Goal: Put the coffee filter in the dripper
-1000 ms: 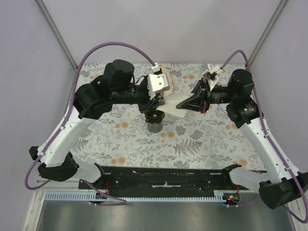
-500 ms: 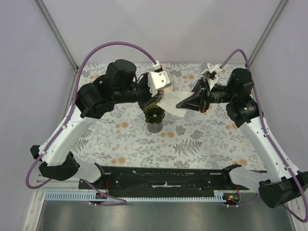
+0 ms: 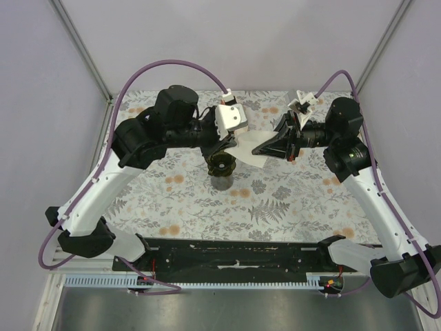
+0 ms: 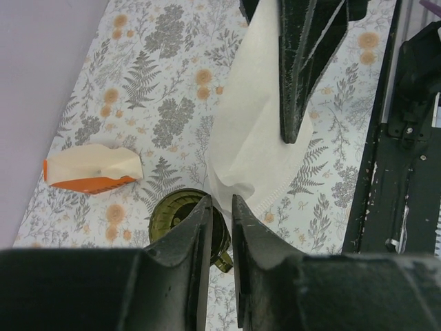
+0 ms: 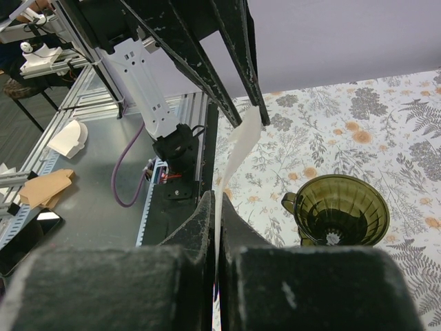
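Two pincers on coffee filter (image 4: pixel 251 131) | left pincer (image 4: pixel 220 207) part open at its edge | right pincer (image 5: pixel 217 207) clenched on it | dripper (image 5: pixel 337 210) below

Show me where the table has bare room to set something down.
The near half of the table, between the dripper and the black rail, is bare. The far middle is crowded: both pincers, left and right, meet on the filter just above the dripper. An orange pack lies at the far left edge.
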Controlling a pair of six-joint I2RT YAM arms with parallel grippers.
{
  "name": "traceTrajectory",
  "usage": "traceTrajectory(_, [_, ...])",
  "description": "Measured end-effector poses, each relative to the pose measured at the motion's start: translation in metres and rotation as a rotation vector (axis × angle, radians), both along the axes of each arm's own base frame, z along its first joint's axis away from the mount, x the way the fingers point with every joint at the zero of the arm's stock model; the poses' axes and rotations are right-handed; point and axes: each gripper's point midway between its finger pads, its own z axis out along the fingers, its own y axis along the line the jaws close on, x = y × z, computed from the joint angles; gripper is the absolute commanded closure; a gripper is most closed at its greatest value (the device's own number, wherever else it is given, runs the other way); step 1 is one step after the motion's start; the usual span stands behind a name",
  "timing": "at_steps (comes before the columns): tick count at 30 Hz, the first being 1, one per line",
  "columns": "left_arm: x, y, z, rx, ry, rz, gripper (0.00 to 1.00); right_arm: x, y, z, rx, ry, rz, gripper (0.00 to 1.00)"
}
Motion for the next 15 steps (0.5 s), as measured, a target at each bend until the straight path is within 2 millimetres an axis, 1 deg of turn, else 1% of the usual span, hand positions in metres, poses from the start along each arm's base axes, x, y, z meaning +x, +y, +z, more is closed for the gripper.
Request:
traceTrajectory(3, [0.005,0.0,-0.003,0.012,-0.003,0.019,0.81,0.0,0.0,0.0,0.0,-0.004,0.0,1.0])
traceTrajectory(8, [0.012,0.002,-0.006,0.03,-0.012,0.052,0.82,0.0,0.0,0.0,-0.001,-0.004,0.003,1.0])
traceTrajectory(11, [0.014,0.002,-0.007,0.035,-0.016,0.06,0.79,-0.001,0.0,-0.001,-0.001,-0.009,0.009,0.99])
traceTrajectory(15, [0.013,0.001,-0.007,0.033,-0.014,0.055,0.73,-0.005,-0.001,-0.001,-0.003,-0.012,0.032,0.99])
